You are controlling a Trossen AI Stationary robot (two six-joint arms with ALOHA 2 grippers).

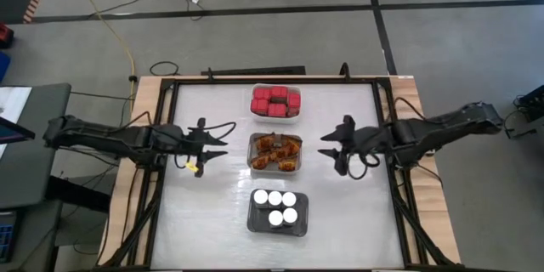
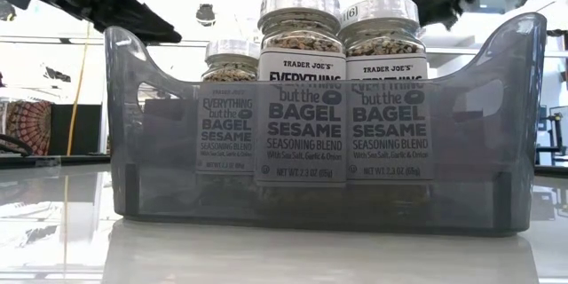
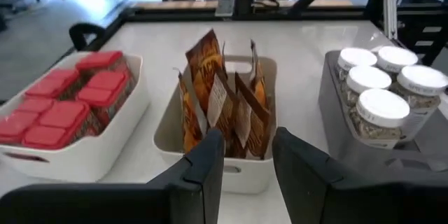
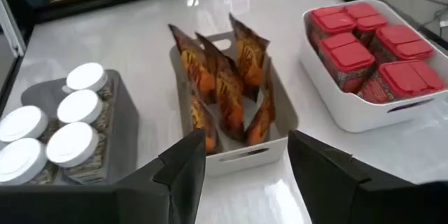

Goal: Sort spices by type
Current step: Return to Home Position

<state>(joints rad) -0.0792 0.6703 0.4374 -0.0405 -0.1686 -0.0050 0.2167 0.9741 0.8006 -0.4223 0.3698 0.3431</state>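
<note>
Hanging over the surface [image 1: 212, 221], the left hand [image 1: 219, 144] sits between the left edge and the middle tray [image 3: 166, 129]. The right hand [image 1: 325, 145] sits between that tray and the right edge. Both hands have their fingers spread apart and hold nothing. Three trays stand in a row down the middle. The red boxes [image 1: 275, 100] fill the white tray [image 3: 112, 147] by the far edge. The orange packets [image 1: 274, 153] stand in the middle tray. Five jars with white lids [image 1: 276, 206] sit in the dark grey tray [image 2: 497, 142] by the near edge.

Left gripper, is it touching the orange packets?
Apart. The high view shows bare table between the left gripper and the orange packets.
</note>
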